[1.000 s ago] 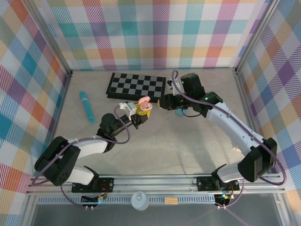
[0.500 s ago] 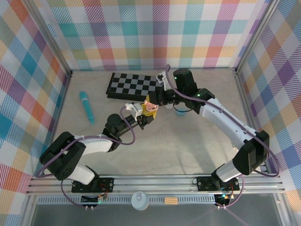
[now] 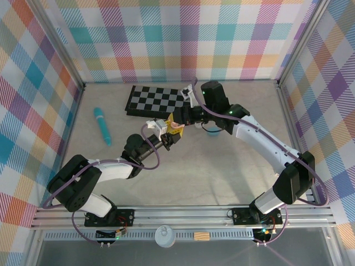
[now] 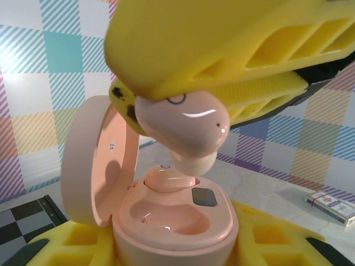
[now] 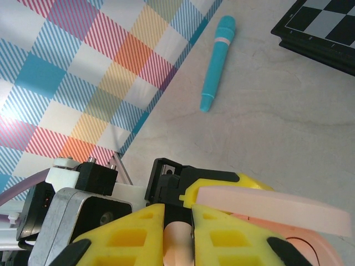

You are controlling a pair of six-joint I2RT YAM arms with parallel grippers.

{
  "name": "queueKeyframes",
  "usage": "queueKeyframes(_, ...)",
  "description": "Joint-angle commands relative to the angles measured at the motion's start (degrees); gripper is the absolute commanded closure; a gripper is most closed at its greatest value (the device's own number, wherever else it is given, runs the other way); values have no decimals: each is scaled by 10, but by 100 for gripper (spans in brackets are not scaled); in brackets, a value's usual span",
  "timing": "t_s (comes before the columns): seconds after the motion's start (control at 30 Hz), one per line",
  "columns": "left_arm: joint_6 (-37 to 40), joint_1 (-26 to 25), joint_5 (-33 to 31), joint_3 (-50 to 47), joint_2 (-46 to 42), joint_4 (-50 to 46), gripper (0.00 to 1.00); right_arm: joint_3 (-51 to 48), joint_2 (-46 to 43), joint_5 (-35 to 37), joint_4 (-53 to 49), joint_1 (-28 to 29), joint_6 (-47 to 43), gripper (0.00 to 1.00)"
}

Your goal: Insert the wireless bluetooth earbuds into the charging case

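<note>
As it hung pinched in the right gripper (image 5: pixel 178 224), the pink earbud (image 4: pixel 183 130) sat directly above the open charging case (image 4: pixel 177 227), stem pointing down at the empty socket (image 4: pixel 176 215), not touching. Case: clamped upright in the left gripper (image 4: pixel 176 249), lid (image 4: pixel 91 160) tipped aside. Likely travel: straight down.

No word, brand or number can be read anywhere. In the left wrist view, the open lid (image 4: pixel 102 166) of the pink charging case (image 4: pixel 177 224) has a tiny dark print on its inner face, too small to make out. The pink earbud (image 4: pixel 183 124) above it bears a thin oval outline. A small box (image 4: pixel 331 203) on the table (image 4: pixel 266 183) shows red marks, perhaps lettering, but they are blurred.
</note>
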Motion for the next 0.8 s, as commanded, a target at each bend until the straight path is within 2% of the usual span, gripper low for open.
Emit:
queueKeyframes(0.0,-14,-5,-2,22,-21,45,70,-9,-5,-5,14,4,-2,83)
queueKeyframes(0.6,-46,-6,16,35,-37,44,70,-26,3,21,47,5,-7,83)
queueKeyframes(0.77,-49,-6,6,35,-48,40,70,-36,-6,43,44,5,-11,71)
